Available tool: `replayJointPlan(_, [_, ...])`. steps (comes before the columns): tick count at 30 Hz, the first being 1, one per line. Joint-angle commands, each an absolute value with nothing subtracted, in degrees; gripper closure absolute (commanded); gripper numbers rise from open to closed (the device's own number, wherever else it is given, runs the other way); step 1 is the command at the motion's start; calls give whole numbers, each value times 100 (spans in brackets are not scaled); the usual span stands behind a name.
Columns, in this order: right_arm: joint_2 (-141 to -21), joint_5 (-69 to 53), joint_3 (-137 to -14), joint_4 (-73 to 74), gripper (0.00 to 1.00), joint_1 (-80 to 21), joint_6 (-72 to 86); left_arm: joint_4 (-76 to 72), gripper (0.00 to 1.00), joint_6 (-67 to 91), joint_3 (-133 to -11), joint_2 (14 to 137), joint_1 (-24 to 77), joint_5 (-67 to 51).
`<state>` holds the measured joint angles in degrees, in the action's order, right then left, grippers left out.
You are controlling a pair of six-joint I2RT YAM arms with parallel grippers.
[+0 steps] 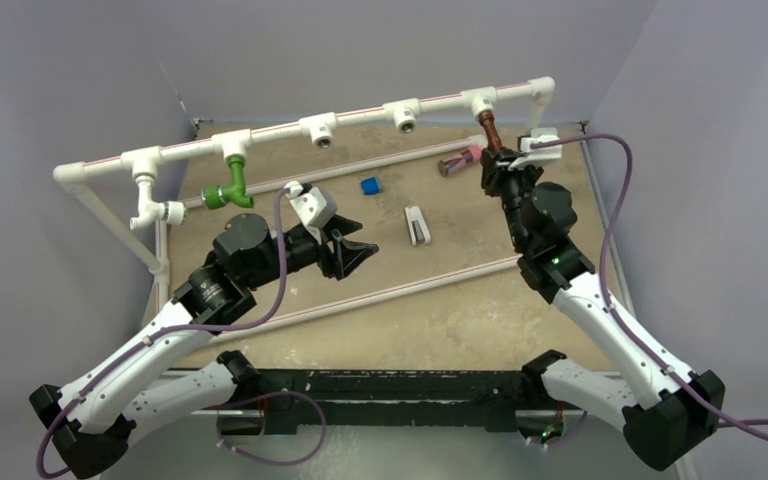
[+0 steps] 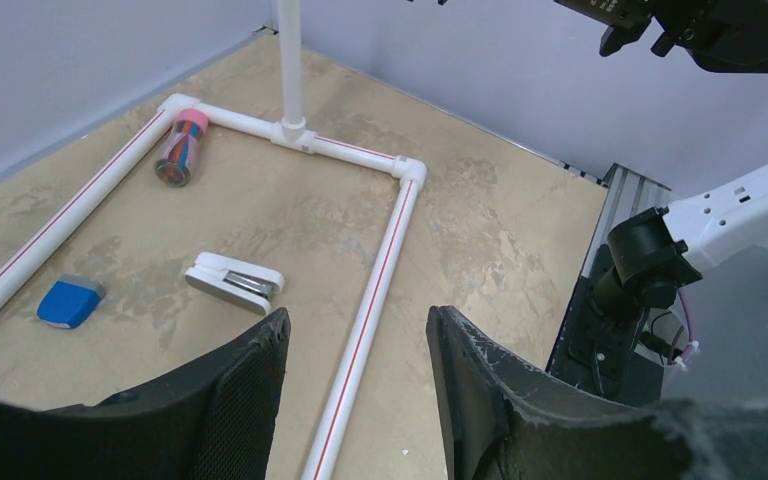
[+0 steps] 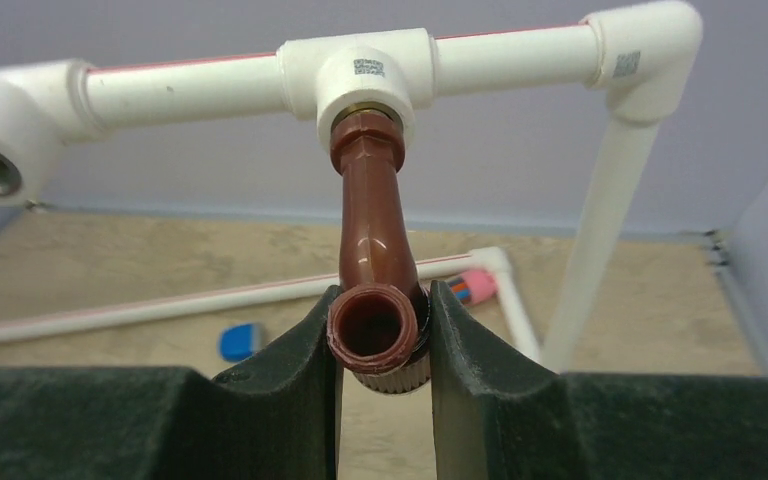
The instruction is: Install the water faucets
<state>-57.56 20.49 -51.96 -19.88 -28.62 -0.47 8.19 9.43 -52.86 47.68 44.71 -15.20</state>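
Note:
The reddish-brown faucet hangs from the rightmost T-fitting of the white pipe frame, its threaded end in the fitting and its spout toward me. My right gripper is shut on its spout end; it also shows in the top view. The green faucet hangs from a T-fitting at the left of the top pipe. The white faucet hangs from the leftmost fitting. My left gripper is open and empty over the table's middle, its fingers above a floor pipe.
Two empty T-fittings face forward in the middle of the top pipe. A blue eraser, a white stapler and a brownish pink-capped cylinder lie on the table. White floor pipes cross the table.

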Motion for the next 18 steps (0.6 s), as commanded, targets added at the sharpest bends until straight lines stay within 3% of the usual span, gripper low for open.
replayJointPlan(1, [-5553,766,-5133,-3137,100,-3130,2616,641,48,949,-5266,4705,4486,-1525])
replayJointPlan(18, [-4859,1330,-4054,-5111,100,-3127,7507,642,48,949,-5265,4733,4483,-1556])
